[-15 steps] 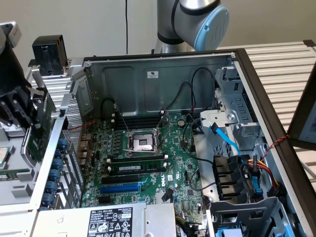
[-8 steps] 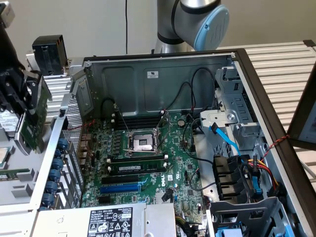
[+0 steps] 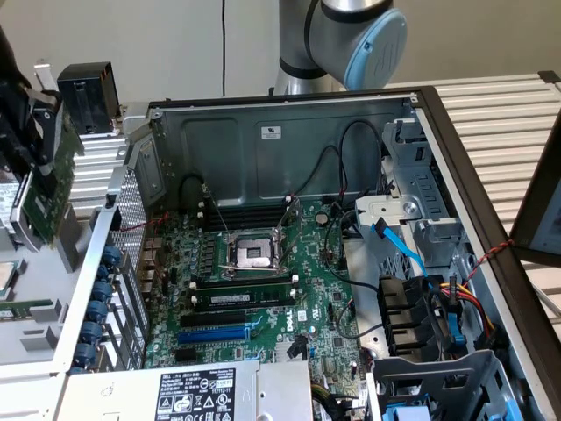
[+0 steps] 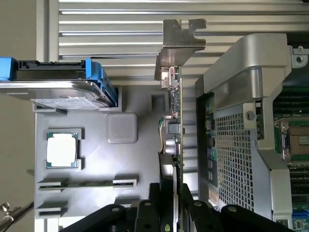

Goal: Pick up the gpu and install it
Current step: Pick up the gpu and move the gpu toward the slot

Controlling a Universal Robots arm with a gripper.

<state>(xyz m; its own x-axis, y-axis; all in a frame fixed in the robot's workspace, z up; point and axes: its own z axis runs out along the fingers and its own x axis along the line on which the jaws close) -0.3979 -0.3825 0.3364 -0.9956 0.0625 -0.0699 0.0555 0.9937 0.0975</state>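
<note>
**One graphics card held clear of the case**

The step in hand looks like the carry toward the open computer case (image 3: 289, 101). To do it well, I judge, the card should stay steady in the grip. Its silver bracket (image 4: 181, 36) should pass clear of the perforated rear wall (image 4: 231, 159), which stands just beside the pincer. Tilt looks like the main risk, since the grip sits on one end and the rest of the card reaches out unsupported. The card's lower edge has to line up with the blue expansion slot (image 3: 215, 333) on the motherboard (image 3: 307, 263), well away from the pincer inside the case.

The pincer (image 4: 170, 193) is partly closed and clamped on the gpu (image 4: 175, 121), one finger on each face of the thin green board. In the exterior view the pincer (image 3: 37, 145) holds the gpu (image 3: 48, 189) in the air, outside the case. Below the pincer lies a grey parts tray (image 4: 140, 164) carrying a processor chip (image 4: 62, 149) and a blue-railed hard drive (image 4: 58, 89).
</note>
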